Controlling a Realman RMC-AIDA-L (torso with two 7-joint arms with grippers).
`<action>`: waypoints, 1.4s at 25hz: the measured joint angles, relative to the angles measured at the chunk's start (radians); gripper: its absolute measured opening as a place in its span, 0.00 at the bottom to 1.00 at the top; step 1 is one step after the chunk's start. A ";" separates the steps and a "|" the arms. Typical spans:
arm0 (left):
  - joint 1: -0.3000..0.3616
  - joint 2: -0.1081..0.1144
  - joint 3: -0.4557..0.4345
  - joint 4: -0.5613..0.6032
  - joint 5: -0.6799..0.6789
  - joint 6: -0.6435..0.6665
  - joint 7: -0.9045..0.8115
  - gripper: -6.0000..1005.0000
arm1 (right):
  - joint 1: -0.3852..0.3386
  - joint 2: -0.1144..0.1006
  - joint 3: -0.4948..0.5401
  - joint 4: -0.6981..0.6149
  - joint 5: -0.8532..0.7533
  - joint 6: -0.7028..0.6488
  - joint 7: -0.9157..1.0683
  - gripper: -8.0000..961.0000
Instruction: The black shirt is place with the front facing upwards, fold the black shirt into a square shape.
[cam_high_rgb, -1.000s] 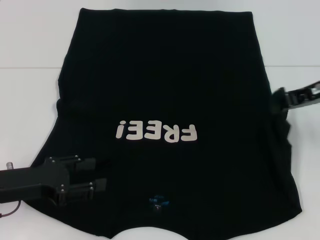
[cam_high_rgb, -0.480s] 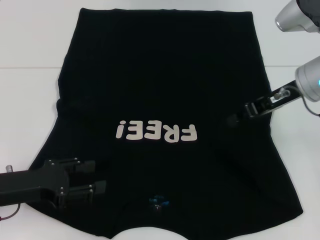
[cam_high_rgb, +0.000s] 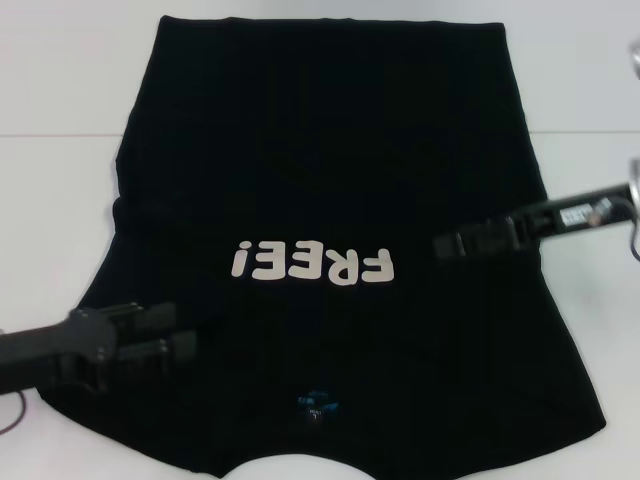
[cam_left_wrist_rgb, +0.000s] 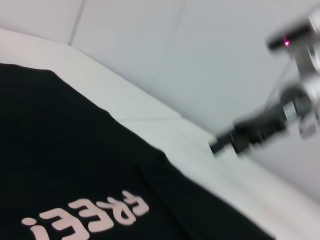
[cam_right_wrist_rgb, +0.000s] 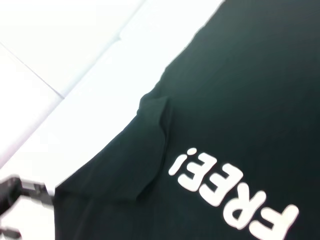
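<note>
The black shirt (cam_high_rgb: 330, 150) lies spread flat on the white table, front up. Its white "FREE!" letters (cam_high_rgb: 310, 265) read upside down from the head view, and the blue neck label (cam_high_rgb: 318, 403) is near the front edge. My left gripper (cam_high_rgb: 168, 332) hovers over the shirt's front left part, open, with nothing seen between its fingers. My right gripper (cam_high_rgb: 445, 245) reaches in from the right, low over the shirt just right of the letters. The left wrist view also shows the right gripper (cam_left_wrist_rgb: 220, 144), blurred. The right wrist view shows the letters (cam_right_wrist_rgb: 235, 192) and a folded sleeve (cam_right_wrist_rgb: 152, 145).
The white table (cam_high_rgb: 60, 90) runs around the shirt on the left, right and far sides. A seam crosses the table (cam_high_rgb: 50, 134) at the left. The left gripper (cam_right_wrist_rgb: 20, 192) shows in a corner of the right wrist view.
My right gripper moved from the shirt's right edge inward over the cloth, and the right sleeve no longer sticks out there. My left gripper drifted slightly left and rose a little.
</note>
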 joint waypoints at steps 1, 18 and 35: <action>-0.001 0.008 -0.019 0.005 0.003 0.020 -0.060 0.68 | -0.022 0.001 0.000 -0.001 0.016 -0.010 -0.056 0.60; -0.027 0.122 -0.077 0.197 0.351 0.024 -0.967 0.69 | -0.316 0.110 0.049 0.055 0.241 -0.013 -0.952 0.87; -0.103 0.119 -0.032 0.150 0.513 -0.147 -1.031 0.68 | -0.308 0.109 0.043 0.093 0.237 0.037 -0.963 0.87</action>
